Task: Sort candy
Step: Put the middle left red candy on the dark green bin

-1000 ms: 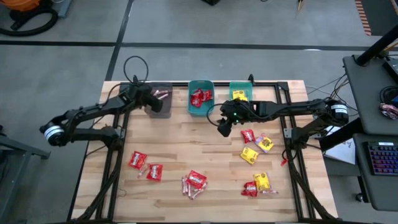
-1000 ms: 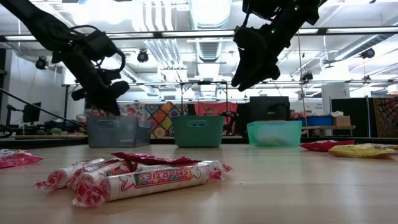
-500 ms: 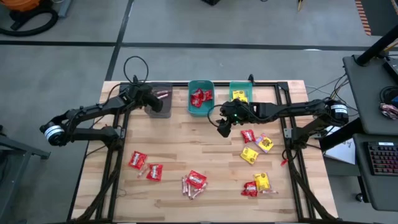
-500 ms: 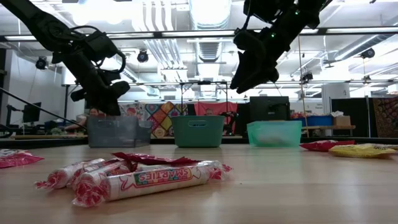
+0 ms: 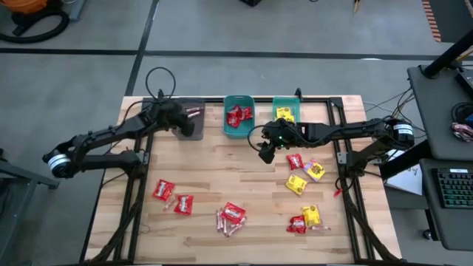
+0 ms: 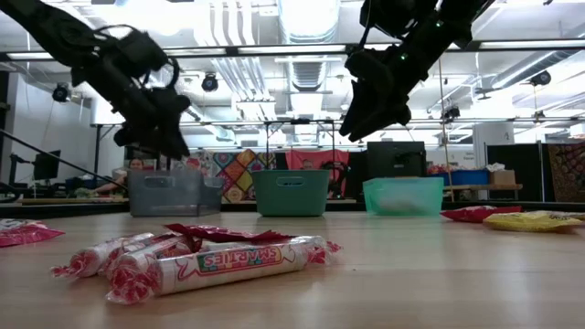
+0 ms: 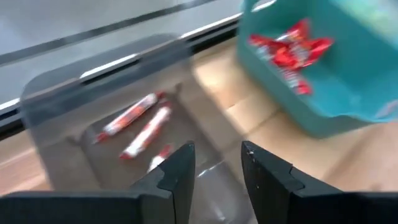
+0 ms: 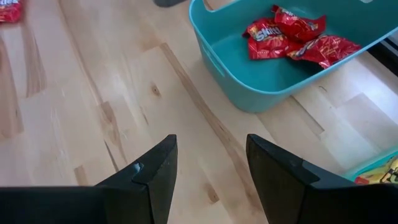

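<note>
1. The left gripper hangs over the grey bin, its jaws parted with nothing between them. Pink stick sweets lie inside the bin. If the arm pulls back low, a finger could catch the bin's rim and drag or tip it.

2. The right gripper hovers above bare table on the near side of the middle teal bin, jaws apart and empty. Red packets sit in that bin. A careless swing toward the loose candy could clip the bin wall and shove it into the grey bin beside it.

3. Much candy is unsorted, well away from the grey bin: red packets toward the near left, a heap of sticks under a red packet near the front middle, and mixed yellow and red pieces to the far right. In the heaps, jaws may close on two kinds at once, and the wrong one lands in a bin.

4. Glossy wrappers probably slide; a shallow pinch could drop a packet on the way.

5. Both arms work close to the bins, so crossing reaches risk a knock.
</note>
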